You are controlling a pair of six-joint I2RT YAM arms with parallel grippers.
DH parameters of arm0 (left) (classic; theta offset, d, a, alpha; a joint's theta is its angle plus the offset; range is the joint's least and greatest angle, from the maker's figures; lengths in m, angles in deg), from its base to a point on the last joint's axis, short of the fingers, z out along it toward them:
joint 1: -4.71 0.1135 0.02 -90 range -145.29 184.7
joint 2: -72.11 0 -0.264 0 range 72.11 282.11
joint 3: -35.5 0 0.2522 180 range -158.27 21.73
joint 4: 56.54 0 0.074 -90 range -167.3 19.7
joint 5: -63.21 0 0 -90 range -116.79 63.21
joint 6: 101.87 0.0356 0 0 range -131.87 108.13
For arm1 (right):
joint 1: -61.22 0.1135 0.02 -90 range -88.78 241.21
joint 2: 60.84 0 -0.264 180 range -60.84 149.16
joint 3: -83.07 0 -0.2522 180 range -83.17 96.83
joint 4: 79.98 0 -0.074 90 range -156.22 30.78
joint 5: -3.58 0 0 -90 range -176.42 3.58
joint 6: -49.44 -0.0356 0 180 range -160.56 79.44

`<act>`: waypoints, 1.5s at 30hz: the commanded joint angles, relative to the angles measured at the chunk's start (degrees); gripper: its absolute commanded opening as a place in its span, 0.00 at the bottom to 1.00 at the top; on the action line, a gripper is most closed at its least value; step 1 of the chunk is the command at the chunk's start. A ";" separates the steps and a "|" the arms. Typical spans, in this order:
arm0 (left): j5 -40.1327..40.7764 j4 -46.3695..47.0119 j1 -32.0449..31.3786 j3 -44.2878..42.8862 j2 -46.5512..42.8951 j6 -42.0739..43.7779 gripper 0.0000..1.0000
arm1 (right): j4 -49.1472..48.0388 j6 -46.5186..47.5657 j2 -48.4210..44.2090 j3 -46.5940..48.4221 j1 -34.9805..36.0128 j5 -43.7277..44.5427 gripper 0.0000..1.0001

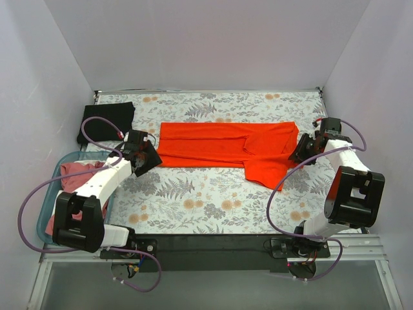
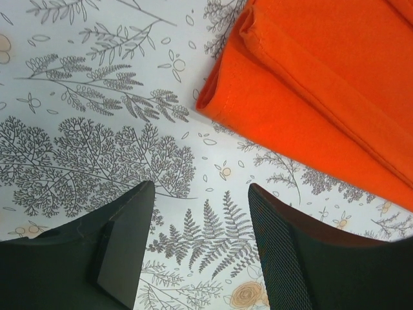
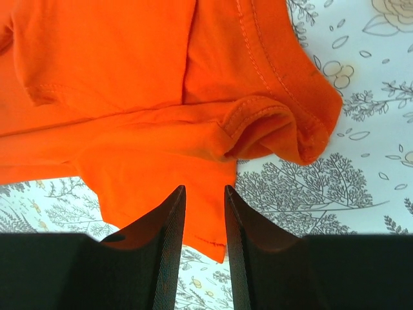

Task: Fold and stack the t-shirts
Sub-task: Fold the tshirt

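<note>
The orange-red t-shirt (image 1: 226,145) lies folded lengthwise into a long strip across the middle of the table, with one sleeve flap hanging toward the front right. My left gripper (image 1: 151,159) is open and empty just off the shirt's left end; the left wrist view shows its jaws wide apart (image 2: 200,187) over bare cloth, the shirt's corner (image 2: 310,77) ahead. My right gripper (image 1: 298,154) is at the shirt's right end, jaws narrowly apart (image 3: 204,188) over the sleeve edge (image 3: 129,84). A black t-shirt (image 1: 106,121) lies folded at the back left.
A teal basket (image 1: 46,206) stands off the table's left edge with a dusty pink t-shirt (image 1: 79,175) in it. The floral tablecloth (image 1: 206,200) covers the table. White walls close in on the left, back and right.
</note>
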 commanded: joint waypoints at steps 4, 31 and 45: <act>-7.28 4.54 -0.45 2.64 -3.85 0.66 0.59 | -4.32 -2.11 0.71 -0.17 -0.16 -2.32 0.37; -12.56 5.95 -24.59 -13.69 14.41 -5.75 0.61 | -1.33 -4.48 -8.86 -16.87 5.90 4.54 0.37; -13.09 6.66 -38.94 -36.37 38.69 -9.18 0.57 | -0.71 -4.92 -11.06 -21.09 7.31 2.70 0.35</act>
